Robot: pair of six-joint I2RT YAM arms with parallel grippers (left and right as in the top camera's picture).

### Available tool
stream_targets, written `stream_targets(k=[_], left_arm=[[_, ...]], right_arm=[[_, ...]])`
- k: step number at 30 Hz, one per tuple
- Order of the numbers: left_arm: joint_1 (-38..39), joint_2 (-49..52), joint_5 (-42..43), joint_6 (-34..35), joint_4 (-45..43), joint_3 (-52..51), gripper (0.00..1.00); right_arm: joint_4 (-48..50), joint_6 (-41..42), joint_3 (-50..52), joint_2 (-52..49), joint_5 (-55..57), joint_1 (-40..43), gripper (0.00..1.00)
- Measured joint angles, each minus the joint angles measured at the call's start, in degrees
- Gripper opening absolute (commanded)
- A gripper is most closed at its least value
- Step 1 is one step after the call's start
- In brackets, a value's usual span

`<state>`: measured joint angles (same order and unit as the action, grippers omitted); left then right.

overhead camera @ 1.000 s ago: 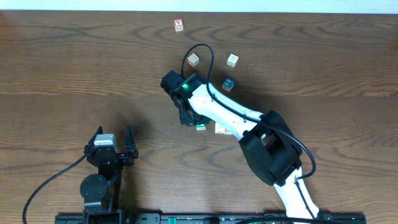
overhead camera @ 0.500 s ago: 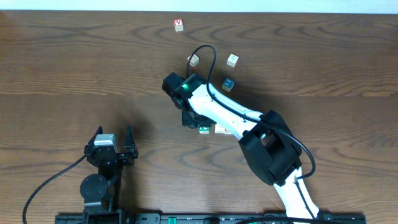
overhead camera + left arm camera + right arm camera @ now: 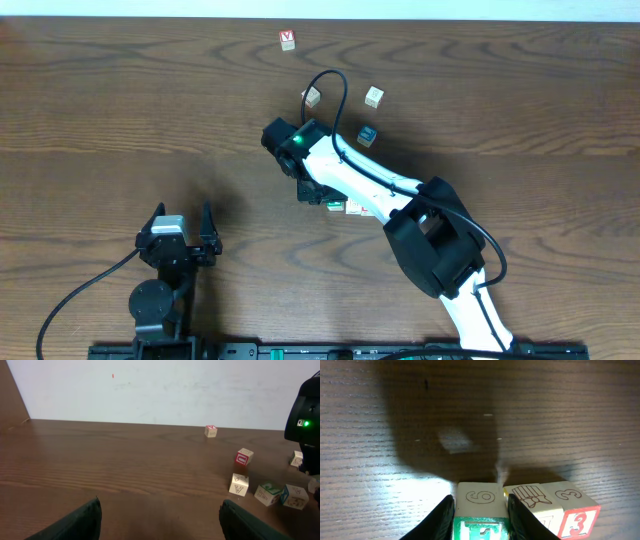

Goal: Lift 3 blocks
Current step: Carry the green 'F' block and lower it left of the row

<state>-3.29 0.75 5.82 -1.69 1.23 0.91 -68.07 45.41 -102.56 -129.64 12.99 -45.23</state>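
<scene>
Dark brown wood makes up the table [image 3: 120, 120], and near its middle the green-faced cube [image 3: 479, 510] rests flat, a "6" drawn on its top face. The right gripper [image 3: 480, 502] reaches down over this cube, with one black finger close against each side face. The wrist view does not show whether the jaws pinch the cube or merely stand against it. Touching the green-faced cube on its right is the pale cube [image 3: 532, 500], its top marked with a striped drawing. Next in the same row is the red-faced cube [image 3: 575, 520], with a "3" on both its top and its front. All three sit on the table, none raised.

From overhead, the right arm's white link covers most of that row, and only slivers of green and pale show beside it. Beyond the green-faced cube, toward the far edge and a little to the right, lies a blue-faced cube [image 3: 367, 134]. Farther the same way are one plain wooden cube [image 3: 311, 96] and a second plain cube [image 3: 374, 96]. A red-topped cube [image 3: 288, 39] lies farthest from the green-faced cube, close to the far edge. A black cable [image 3: 335, 80] loops over the arm.

The left gripper [image 3: 182, 215] is well apart from the green-faced cube, toward the near left. Its jaws are spread wide, with only bare wood between the fingers.
</scene>
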Motion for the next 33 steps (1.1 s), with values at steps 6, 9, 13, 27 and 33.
stream_targets(k=[6, 9, 13, 27, 33], left_arm=[[0.0, 0.0, 0.0, 0.0, 0.0, 0.0, 0.76], [0.0, 0.0, 0.0, 0.0, 0.0, 0.0, 0.76], [0.0, 0.0, 0.0, 0.0, 0.0, 0.0, 0.76], [0.0, 0.0, 0.0, 0.0, 0.0, 0.0, 0.76], [0.0, 0.0, 0.0, 0.0, 0.0, 0.0, 0.76]], right_arm=[[0.0, -0.3, 0.0, 0.0, 0.2, 0.0, 0.42], [0.1, -0.6, 0.0, 0.0, 0.3, 0.0, 0.43], [0.2, -0.8, 0.0, 0.0, 0.4, 0.0, 0.24], [2.1, -2.2, 0.1, -0.1, -0.5, 0.0, 0.53], [3.0, -4.3, 0.1, -0.1, -0.6, 0.0, 0.13]])
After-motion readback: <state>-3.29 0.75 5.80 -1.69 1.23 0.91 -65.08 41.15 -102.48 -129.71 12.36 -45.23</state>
